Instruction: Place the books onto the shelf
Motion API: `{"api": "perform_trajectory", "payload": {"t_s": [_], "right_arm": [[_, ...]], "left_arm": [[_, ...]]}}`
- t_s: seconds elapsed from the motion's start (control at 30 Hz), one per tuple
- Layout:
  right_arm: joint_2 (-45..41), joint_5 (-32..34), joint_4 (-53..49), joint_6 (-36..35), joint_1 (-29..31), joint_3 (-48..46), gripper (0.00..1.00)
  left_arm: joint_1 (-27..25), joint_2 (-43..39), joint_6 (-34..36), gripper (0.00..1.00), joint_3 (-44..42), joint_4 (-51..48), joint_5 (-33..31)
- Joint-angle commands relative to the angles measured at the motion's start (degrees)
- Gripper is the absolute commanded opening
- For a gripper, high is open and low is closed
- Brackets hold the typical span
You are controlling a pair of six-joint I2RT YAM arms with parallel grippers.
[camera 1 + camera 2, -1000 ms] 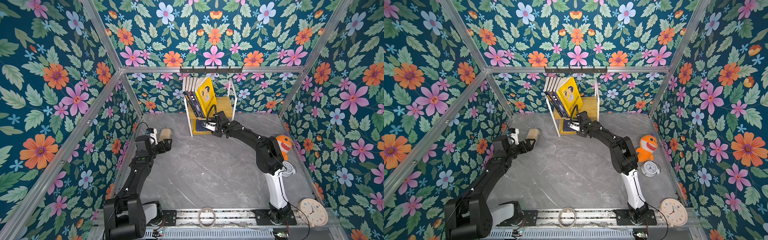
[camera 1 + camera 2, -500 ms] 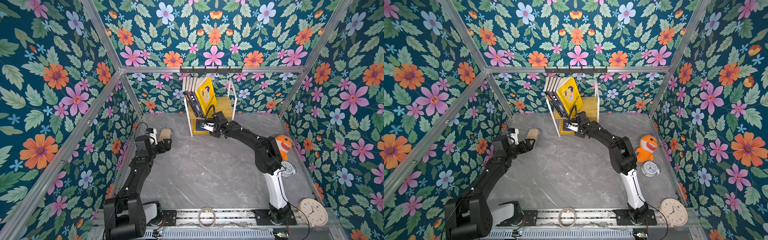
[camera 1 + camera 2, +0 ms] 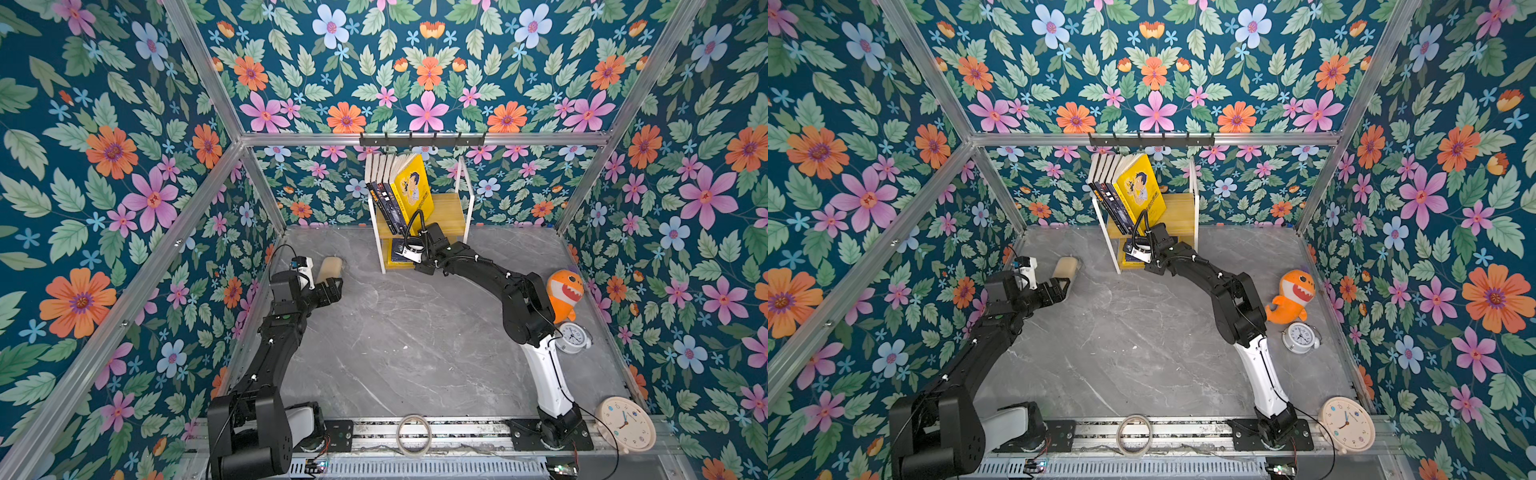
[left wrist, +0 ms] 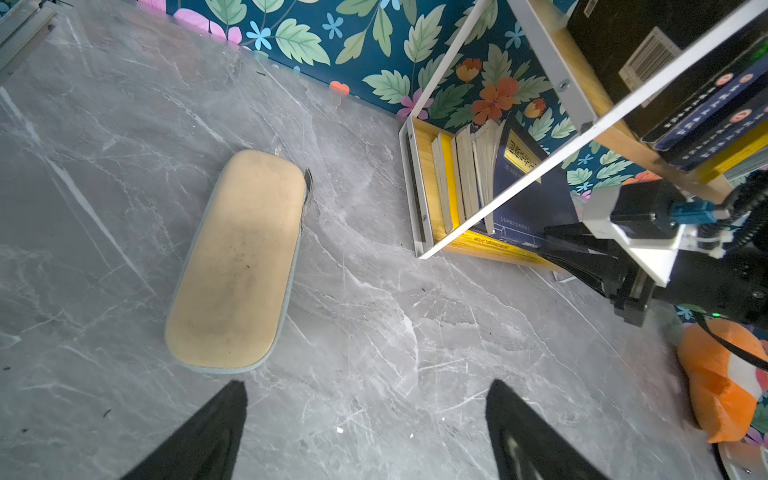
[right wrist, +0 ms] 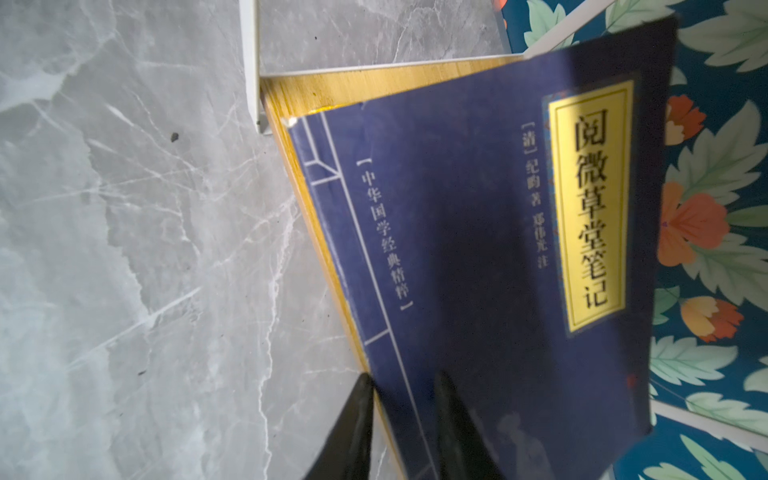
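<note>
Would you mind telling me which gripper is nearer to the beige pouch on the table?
Left. The left gripper sits just short of the beige pouch; the right gripper is across at the shelf, against a navy book.

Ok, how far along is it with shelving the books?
Nearly done. A row of books leans on the shelf's upper board, and more books stand on the lower one. Under way: the right gripper pushes against a navy book by its spine edge, tilted on the lower board. Remaining: seat it and back away; no books lie on the table. The left gripper hangs open and empty.
</note>
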Motion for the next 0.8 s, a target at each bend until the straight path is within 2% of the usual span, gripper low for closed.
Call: {"api": "perform_trajectory", "payload": {"t_s": [0.0, 0.17, 0.37, 0.6, 0.77], "right_arm": [[0.5, 0.8, 0.6, 0.3, 0.1, 0.4, 0.23], [1.1, 0.8, 1.1, -0.4, 0.0, 0.6, 0.18], [1.5, 0.7, 1.3, -1.1, -0.1, 1.2, 0.18], [-2.0, 0.6, 0.5, -2.2, -0.4, -2.0, 0.27], [-5.2, 1.1, 1.6, -2.9, -1.6, -6.2, 0.28]], "left_arm": [[0.2, -0.3, 0.6, 0.92, 0.4, 0.0, 0.6], [0.2, 0.0, 0.8, 0.92, 0.2, 0.2, 0.0], [0.2, 0.1, 0.7, 0.92, 0.1, 0.2, -0.1], [0.3, 0.0, 0.7, 0.92, 0.1, 0.2, 0.0], [0.4, 0.2, 0.7, 0.92, 0.3, 0.0, 0.0]]}}
